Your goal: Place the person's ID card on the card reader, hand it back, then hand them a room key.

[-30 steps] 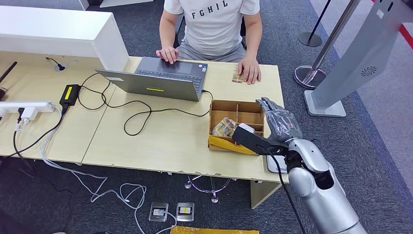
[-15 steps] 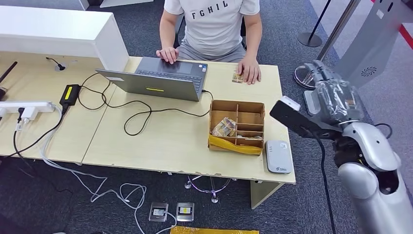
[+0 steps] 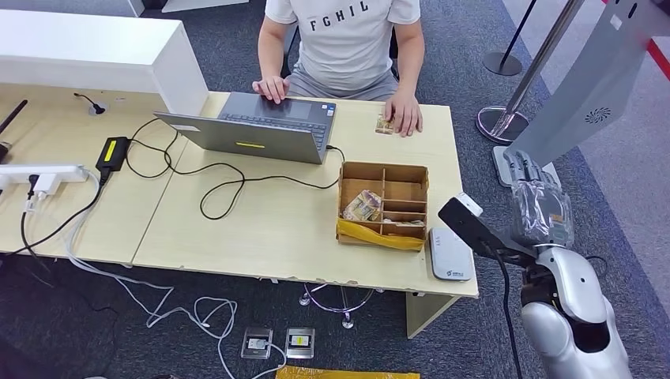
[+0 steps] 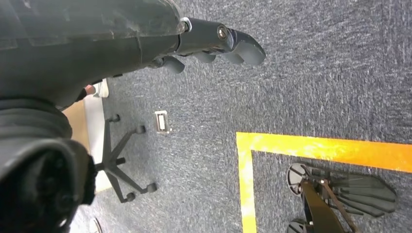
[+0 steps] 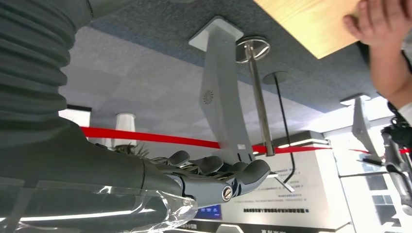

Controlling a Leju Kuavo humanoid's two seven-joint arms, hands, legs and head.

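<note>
Small tan ID card (image 3: pixel 385 125) lies under the person's hand (image 3: pixel 404 115) on the light wooden surface (image 3: pixel 261 229), well apart from the empty, released right robot hand (image 3: pixel 540 207).

The worktop (image 3: pixel 261 229) is pale wood grain. On it sit a grey laptop (image 3: pixel 257 126) with a small yellow sticker, a brown cardboard box (image 3: pixel 385 193) with a yellow strip along its near side, and a light grey card reader (image 3: pixel 451 253). Black cables (image 3: pixel 213 178) loop across it. The carpet (image 4: pixel 316 82) is speckled dark grey-blue with an orange-yellow line (image 4: pixel 311 148). The person's shirt (image 3: pixel 344 35) is light grey with dark letters.
</note>
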